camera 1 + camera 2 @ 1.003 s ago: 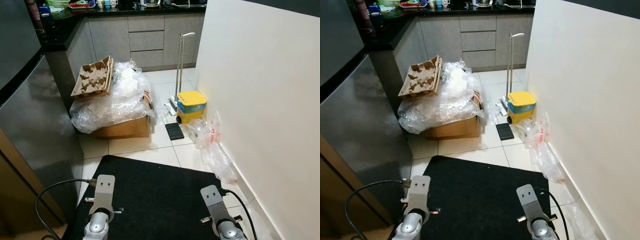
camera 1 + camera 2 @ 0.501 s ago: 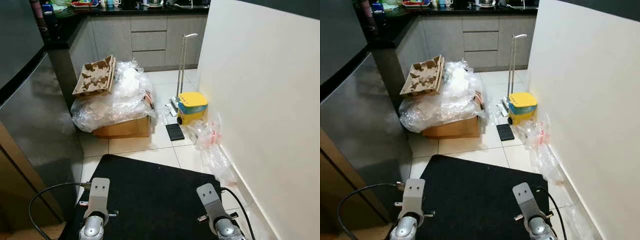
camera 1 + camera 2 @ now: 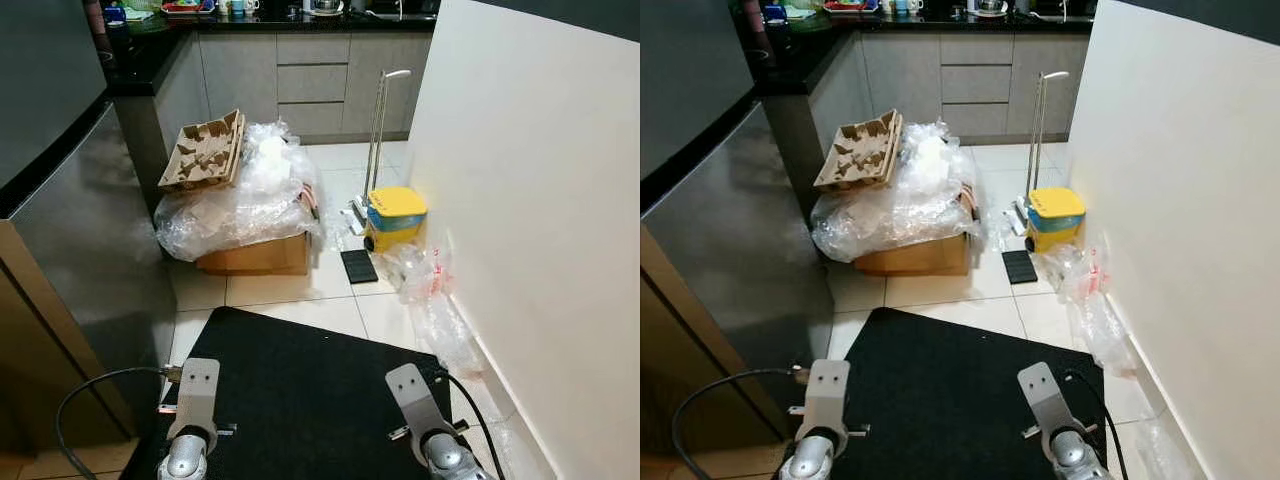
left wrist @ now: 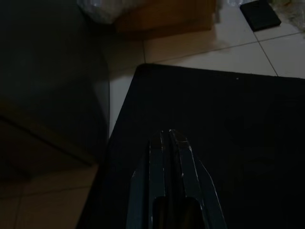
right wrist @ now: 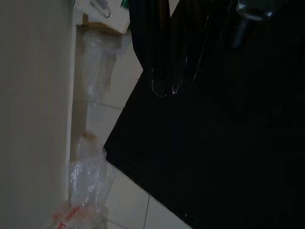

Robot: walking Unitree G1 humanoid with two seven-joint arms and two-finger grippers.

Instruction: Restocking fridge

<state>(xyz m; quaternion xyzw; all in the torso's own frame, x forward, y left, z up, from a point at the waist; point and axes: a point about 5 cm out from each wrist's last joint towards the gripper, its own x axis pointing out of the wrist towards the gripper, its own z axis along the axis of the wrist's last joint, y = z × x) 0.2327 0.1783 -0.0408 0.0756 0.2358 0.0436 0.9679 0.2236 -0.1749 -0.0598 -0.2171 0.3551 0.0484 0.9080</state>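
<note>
The fridge (image 3: 70, 250) stands at my left, a tall steel-grey front with its doors closed. Both silver arms hang low at the bottom of the eye views, the left arm (image 3: 195, 395) and the right arm (image 3: 412, 400) over a black floor mat (image 3: 300, 390). In the left wrist view the left gripper (image 4: 167, 136) is shut and empty, its black fingers pressed together above the mat. The right wrist view is dark; the right gripper (image 5: 166, 89) looks shut with nothing in it, near the mat's edge and the wall.
A cardboard box (image 3: 255, 255) under crumpled clear plastic (image 3: 240, 205), with pulp trays (image 3: 205, 150) on top, sits ahead beside the fridge. A yellow mop bucket (image 3: 395, 215) and plastic bags (image 3: 435, 300) lie along the white wall (image 3: 540, 200). Grey cabinets (image 3: 310, 80) close the far end.
The whole picture has drifted right and down a little, so the camera has moved. Both arms still hang idle and nothing on the floor has shifted.
</note>
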